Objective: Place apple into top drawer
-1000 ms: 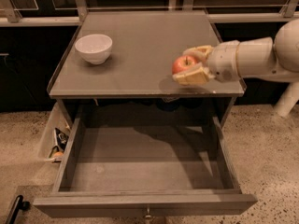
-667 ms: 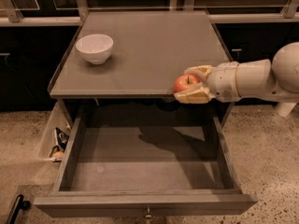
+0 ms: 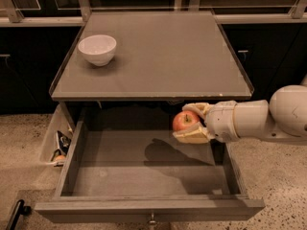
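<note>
Red: one apple (image 3: 184,120) | jaws grasping it over one top drawer (image 3: 144,178) | one white bowl (image 3: 97,49)

Likely a kitchen: dark cabinets (image 3: 29,56) at the far side, speckled floor (image 3: 283,176), white bowl (image 3: 97,49) on a counter (image 3: 163,56); the gripper (image 3: 190,123) clasps the apple (image 3: 182,120) over the top drawer (image 3: 144,176).

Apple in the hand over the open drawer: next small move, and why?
Probably lower the hand straight down. It grips the apple over the right rear of the open top drawer, just below the front edge of the countertop. The shadow on the drawer floor suggests the apple hangs above the bottom, so releasing from here would likely let it drop and roll.
</note>
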Robot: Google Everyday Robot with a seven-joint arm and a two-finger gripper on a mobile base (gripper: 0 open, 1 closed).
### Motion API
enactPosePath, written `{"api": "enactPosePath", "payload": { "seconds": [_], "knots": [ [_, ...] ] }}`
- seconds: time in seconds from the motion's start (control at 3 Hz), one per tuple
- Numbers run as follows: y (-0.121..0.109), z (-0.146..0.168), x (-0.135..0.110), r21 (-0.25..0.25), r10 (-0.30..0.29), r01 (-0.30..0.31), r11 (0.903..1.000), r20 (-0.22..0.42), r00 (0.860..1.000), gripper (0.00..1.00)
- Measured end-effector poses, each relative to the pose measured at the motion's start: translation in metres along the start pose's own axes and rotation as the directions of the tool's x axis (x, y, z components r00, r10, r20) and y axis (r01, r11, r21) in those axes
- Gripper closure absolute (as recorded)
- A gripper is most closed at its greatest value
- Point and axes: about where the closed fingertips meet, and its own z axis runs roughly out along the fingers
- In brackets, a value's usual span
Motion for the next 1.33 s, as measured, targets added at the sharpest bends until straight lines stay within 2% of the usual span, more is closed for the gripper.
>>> {"api": "enactPosePath", "payload": {
  "seconds": [0.33, 0.67, 1.33],
  "knots": [
    [0.0, 0.0, 0.0, 0.0, 0.0, 0.0, 1.0, 0.0, 1.0, 1.0],
    [0.003, 0.016, 0.006, -0.018, 0.0, 0.0, 0.9998, 0.016, 1.0, 1.0],
    [0.029, 0.085, 0.067, -0.084, 0.092, -0.088, 0.9925, 0.044, 0.995, 1.0]
  ]
}}
